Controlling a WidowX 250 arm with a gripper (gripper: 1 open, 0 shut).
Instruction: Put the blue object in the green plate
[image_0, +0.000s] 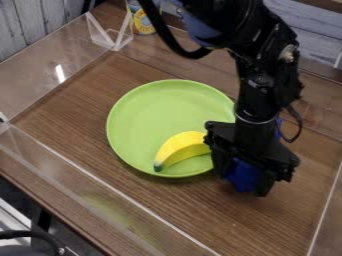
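A yellow banana (181, 150) lies in the lower right part of the green plate (147, 112), just left of the gripper (249, 173). The gripper points down at lower right, its jaws spread wide around the blue object (242, 176), just outside the plate's rim. Everything sits on a dark wooden table (80, 90) with clear walls (34, 60).

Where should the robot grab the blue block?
Across its narrow sides, coming straight down from above. The blue block lies low on the table beside the plate, mostly hidden under the gripper, whose open jaws already point down around it.
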